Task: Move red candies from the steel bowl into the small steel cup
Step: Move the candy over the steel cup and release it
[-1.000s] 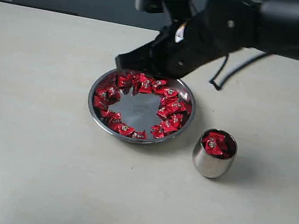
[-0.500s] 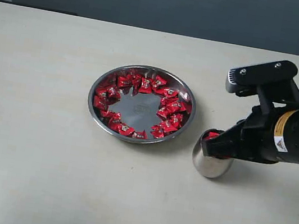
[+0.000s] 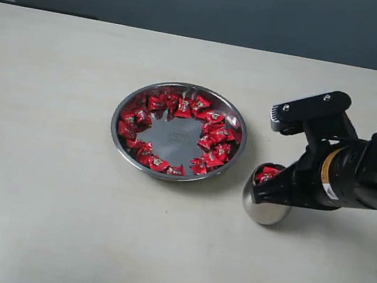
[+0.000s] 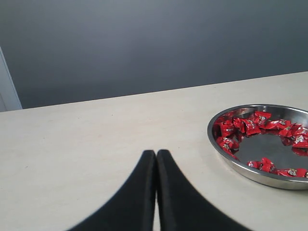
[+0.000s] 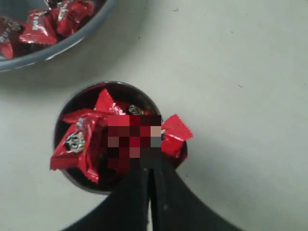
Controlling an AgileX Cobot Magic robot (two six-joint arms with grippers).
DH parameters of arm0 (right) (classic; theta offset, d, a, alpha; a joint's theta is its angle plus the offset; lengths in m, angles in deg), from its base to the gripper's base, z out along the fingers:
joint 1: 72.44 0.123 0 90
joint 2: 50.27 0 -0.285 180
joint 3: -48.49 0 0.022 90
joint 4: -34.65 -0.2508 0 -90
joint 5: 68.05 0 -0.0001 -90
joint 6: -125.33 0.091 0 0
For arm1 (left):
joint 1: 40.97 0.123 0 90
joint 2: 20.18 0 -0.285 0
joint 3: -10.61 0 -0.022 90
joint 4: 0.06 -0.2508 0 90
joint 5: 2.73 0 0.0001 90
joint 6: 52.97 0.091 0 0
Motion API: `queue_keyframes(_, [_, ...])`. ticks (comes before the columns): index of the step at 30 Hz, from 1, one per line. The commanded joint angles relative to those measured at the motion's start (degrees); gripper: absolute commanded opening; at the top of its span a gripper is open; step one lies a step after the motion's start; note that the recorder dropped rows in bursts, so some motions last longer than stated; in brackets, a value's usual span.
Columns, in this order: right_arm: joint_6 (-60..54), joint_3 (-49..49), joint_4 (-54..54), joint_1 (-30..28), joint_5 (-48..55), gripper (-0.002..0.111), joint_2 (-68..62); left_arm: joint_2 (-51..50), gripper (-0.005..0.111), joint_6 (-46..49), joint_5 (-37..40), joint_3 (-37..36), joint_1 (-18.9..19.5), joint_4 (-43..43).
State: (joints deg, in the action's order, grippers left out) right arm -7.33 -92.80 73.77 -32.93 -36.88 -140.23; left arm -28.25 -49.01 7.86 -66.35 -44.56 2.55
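Note:
The steel bowl [image 3: 116,121] sits mid-table with a ring of red candies [image 3: 214,127] round its mirror bottom. To its right stands the small steel cup [image 3: 262,208] with a few red candies [image 5: 77,142] inside. My right gripper [image 3: 268,188] hangs right over the cup's mouth. In the right wrist view its jaws [image 5: 150,166] are shut, and a red candy [image 5: 175,135] pinched at the tips juts over the cup's rim [image 5: 115,84]. My left gripper [image 4: 156,154] is shut and empty, well above the table, with the bowl [image 4: 260,177] off to its right.
The bowl's rim [image 5: 57,45] lies a short gap from the cup. A dark wall runs along the far edge of the pale table [image 3: 36,196]. The right arm's black body [image 3: 370,174] stands over the table to the right of the cup.
My right arm swung from the bowl's far rim across to the cup, then settled a little lower and left over its mouth. Bowl and cup have not moved.

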Motion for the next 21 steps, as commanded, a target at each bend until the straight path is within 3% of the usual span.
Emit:
queue_keyframes(1, [1.8, 0.1, 2.4, -0.2, -2.6, -0.001, -0.3, 0.3, 0.002, 0.0, -0.3, -0.3, 0.0, 0.1])
queue_keyframes(4, [1.8, 0.0, 2.4, -0.2, -4.8, 0.001, -0.3, 0.3, 0.002, 0.0, -0.3, -0.3, 0.0, 0.1])
queue_keyframes(10, [1.8, -0.1, 2.4, -0.2, -4.1, 0.020, -0.3, 0.3, 0.002, 0.0, -0.3, -0.3, 0.0, 0.1])
queue_keyframes(21, [1.8, -1.8, 2.5, -0.2, -4.7, 0.021, 1.0, 0.3, 0.002, 0.0, -0.2, -0.3, 0.0, 0.1])
